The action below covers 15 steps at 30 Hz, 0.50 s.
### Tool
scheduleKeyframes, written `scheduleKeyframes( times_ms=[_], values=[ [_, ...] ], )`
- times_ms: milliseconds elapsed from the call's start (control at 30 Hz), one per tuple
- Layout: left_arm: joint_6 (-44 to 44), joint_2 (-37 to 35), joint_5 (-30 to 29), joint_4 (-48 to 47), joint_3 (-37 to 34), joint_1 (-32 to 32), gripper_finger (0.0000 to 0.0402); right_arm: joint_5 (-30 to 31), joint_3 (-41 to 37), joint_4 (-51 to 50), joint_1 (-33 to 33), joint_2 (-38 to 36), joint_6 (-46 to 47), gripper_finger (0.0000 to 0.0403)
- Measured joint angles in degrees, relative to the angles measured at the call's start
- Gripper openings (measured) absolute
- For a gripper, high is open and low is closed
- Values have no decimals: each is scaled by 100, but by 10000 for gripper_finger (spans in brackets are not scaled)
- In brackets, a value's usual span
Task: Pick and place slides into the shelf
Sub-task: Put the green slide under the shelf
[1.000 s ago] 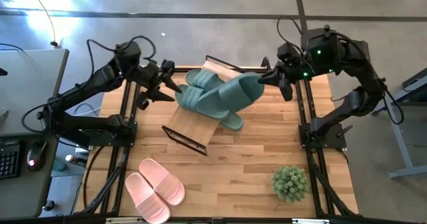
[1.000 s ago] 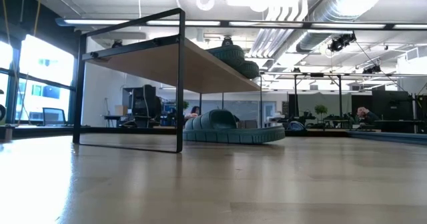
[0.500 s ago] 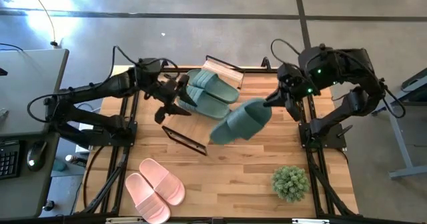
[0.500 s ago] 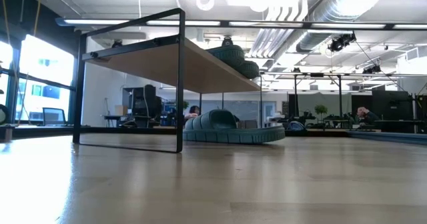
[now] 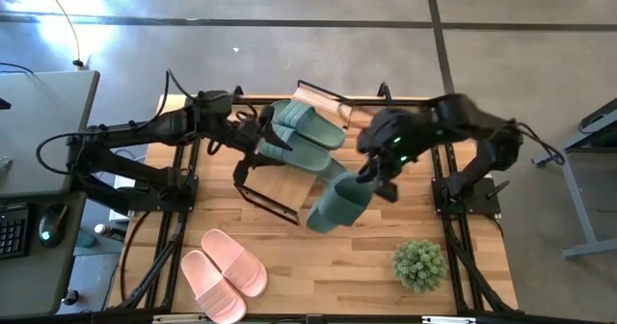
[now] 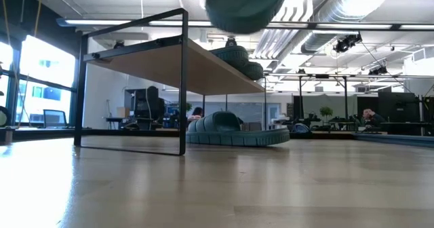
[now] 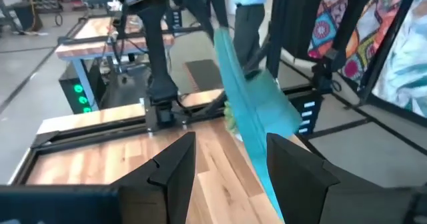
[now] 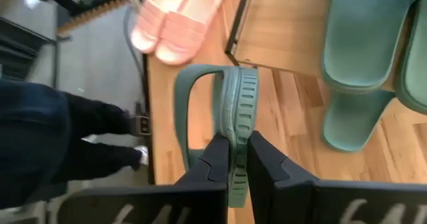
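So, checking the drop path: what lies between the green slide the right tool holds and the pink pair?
In the high view, only bare wooden tabletop separates the held green slide in the right tool from the pink slides; the shelf's corner sits just beside that stretch.

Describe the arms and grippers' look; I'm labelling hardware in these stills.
Both arms are black jointed links trailing black cables. Green lights glow on the right arm. The left gripper and right gripper have flat, angular dark fingers.

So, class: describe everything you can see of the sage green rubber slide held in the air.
The sage green rubber slide has a wide strap and a ridged sole edge. The right gripper is shut on that sole edge. The slide hangs tilted above the wooden tabletop, beside the bamboo-topped shelf, touching nothing else.
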Motion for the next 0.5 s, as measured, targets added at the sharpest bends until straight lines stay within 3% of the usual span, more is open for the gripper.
scheduleKeyframes(
  times_ms=[200, 500],
  values=[
    [-4, 163, -168, -392, 182, -436, 168, 265, 0, 36, -2, 444, -1, 0],
    [-329, 755, -651, -208, 182, -1120, 168, 322, -2, 134, 46, 772, 209, 0]
  ],
)
